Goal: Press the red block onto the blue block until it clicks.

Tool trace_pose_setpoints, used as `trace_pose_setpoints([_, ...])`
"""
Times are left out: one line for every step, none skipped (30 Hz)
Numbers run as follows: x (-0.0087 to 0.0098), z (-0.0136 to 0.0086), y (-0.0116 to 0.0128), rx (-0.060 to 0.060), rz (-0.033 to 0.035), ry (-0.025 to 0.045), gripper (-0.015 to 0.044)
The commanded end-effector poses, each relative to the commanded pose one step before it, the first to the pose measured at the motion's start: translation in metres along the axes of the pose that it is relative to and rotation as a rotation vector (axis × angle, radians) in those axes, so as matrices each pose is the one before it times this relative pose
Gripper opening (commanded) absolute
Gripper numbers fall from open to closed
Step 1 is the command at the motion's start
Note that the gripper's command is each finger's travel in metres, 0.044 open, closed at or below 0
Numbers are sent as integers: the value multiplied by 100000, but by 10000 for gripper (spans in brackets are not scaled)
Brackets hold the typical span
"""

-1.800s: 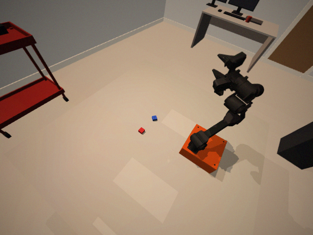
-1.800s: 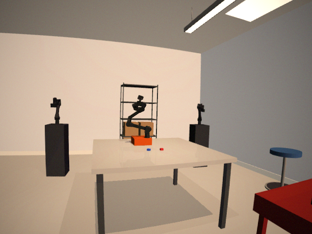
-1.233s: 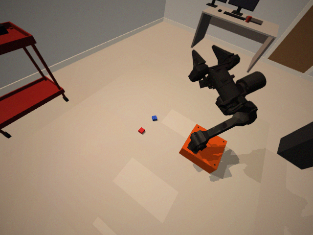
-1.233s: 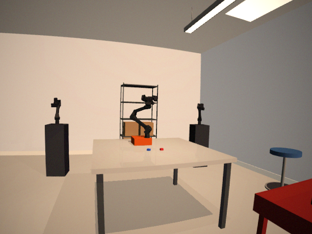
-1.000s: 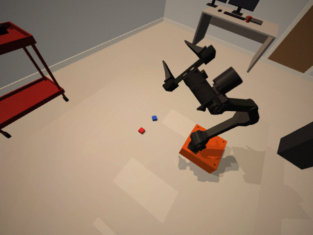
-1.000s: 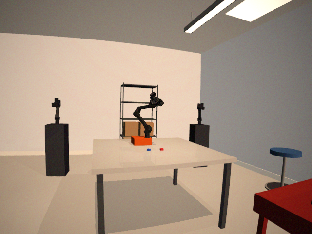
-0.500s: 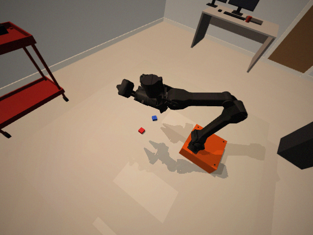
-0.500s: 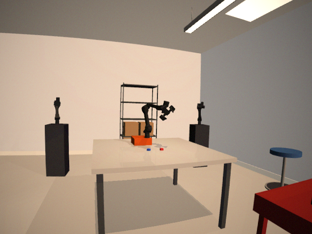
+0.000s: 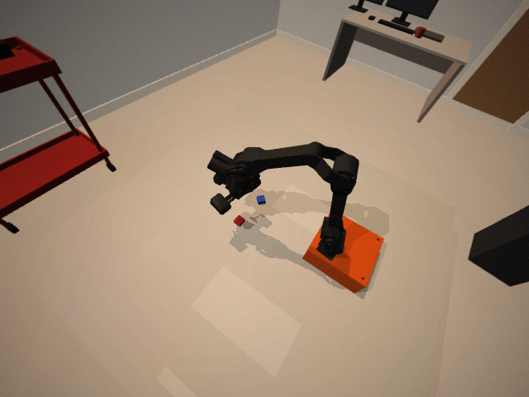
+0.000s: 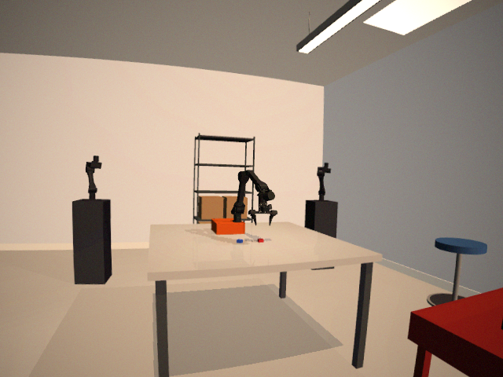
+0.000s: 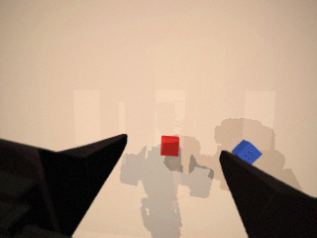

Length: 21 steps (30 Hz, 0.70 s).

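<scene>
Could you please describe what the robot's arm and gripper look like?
The arm is matte black, with chunky joints and slim links. Its gripper is black too, with two wedge-shaped fingers tapering to narrow tips.

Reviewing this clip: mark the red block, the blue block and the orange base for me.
red block (image 11: pixel 169 146): wrist view, upper face.
blue block (image 11: pixel 247 153): wrist view, studded face.
orange base (image 9: pixel 366 251): top view, bare top surface.
</scene>
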State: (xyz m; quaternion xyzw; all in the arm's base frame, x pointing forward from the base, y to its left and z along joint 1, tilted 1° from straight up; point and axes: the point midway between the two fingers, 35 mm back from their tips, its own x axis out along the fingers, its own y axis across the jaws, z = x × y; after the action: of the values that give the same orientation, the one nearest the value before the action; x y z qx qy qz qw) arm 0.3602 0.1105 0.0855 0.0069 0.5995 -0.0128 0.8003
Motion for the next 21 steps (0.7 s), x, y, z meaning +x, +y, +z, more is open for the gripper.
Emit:
trace_pose_setpoints([2414, -2777, -1103, -9154, 2142, 21394, 440])
trace_pose_setpoints([138, -132, -44, -415, 187, 1114, 440])
trace_pose_setpoints([0, 0, 0, 0, 0, 0, 440])
trace_pose_setpoints([0, 0, 0, 0, 0, 0, 440])
trace_pose_setpoints([0, 0, 0, 0, 0, 0, 440])
trace_pose_setpoints([0, 0, 0, 0, 0, 0, 440])
trace_pose_setpoints([0, 0, 0, 0, 0, 0, 440])
trace_pose_setpoints([282, 6, 33, -28, -1, -12, 440])
trace_pose_setpoints([844, 1, 96, -71, -2, -30, 440])
trace_pose_setpoints([1269, -51, 141, 26, 15, 23, 440])
trace_pose_setpoints([842, -66, 89, 56, 14, 36, 440])
trace_pose_setpoints([279, -27, 28, 19, 5, 13, 440])
trace_pose_setpoints([0, 0, 0, 0, 0, 0, 440])
trace_pose_setpoints([0, 0, 0, 0, 0, 0, 440])
trace_pose_setpoints([0, 0, 0, 0, 0, 0, 440])
trace_pose_setpoints([189, -1, 15, 0, 1, 1, 440])
trace_pose_setpoints([566, -11, 43, 0, 3, 4, 440])
trace_pose_setpoints([564, -21, 41, 0, 3, 5, 440])
trace_pose_setpoints([187, -9, 13, 0, 1, 2, 440])
trace_pose_setpoints([0, 0, 0, 0, 0, 0, 440])
trace_pose_setpoints([26, 1, 1, 0, 0, 0, 440])
